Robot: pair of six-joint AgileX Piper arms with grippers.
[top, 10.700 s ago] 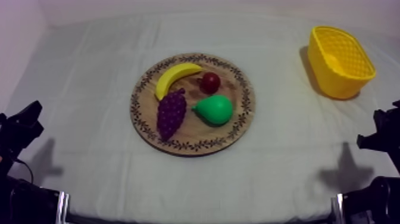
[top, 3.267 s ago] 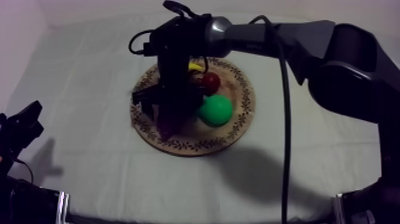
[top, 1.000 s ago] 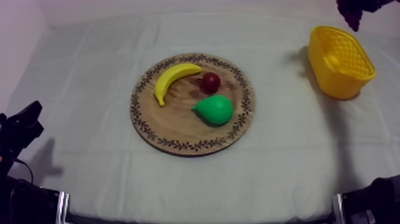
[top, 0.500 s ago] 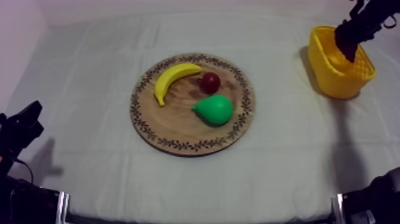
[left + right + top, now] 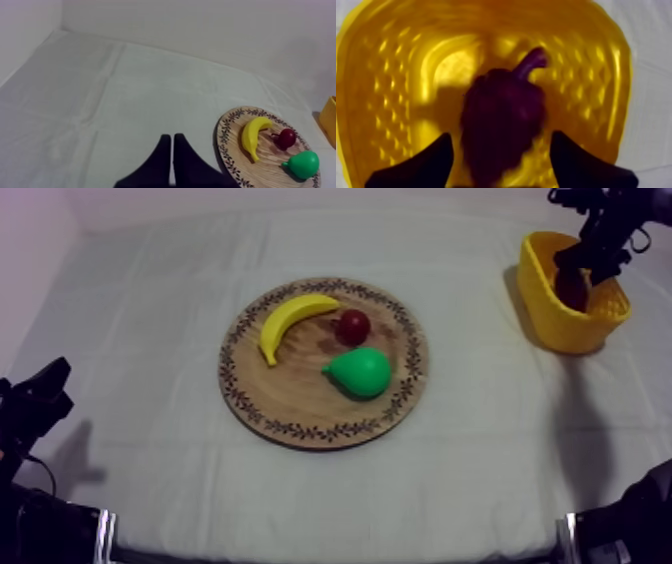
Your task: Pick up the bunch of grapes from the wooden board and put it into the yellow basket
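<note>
— What's the biggest thing there?
— The table (image 5: 150,308), under a creased grey-white cloth, with a pale wall (image 5: 200,30) along its far edge.

— And the arms?
— The right arm (image 5: 620,213) comes in at the far right and bends down over the yellow basket (image 5: 545,298). The right gripper (image 5: 585,266) hangs at the basket's mouth. In the wrist view its fingers (image 5: 431,160) are spread wide and clasp nothing. The left arm (image 5: 30,428) sits low at the near left. The left gripper (image 5: 171,160) has its fingers pressed together in a narrow wedge, holding nothing, and points over bare cloth with the board off to its right.

— Where's the bunch of grapes?
— The bunch of grapes (image 5: 501,125) lies inside the basket, under the spread fingers and apart from both.

— What else is out?
— A round wooden board (image 5: 300,403) with a patterned rim sits mid-table, well left of the basket. On it, the banana (image 5: 290,323) lies at the far left and the pear (image 5: 360,372) at the near right. The small red fruit (image 5: 352,325) sits on the far side, just beside the banana's tip.
</note>
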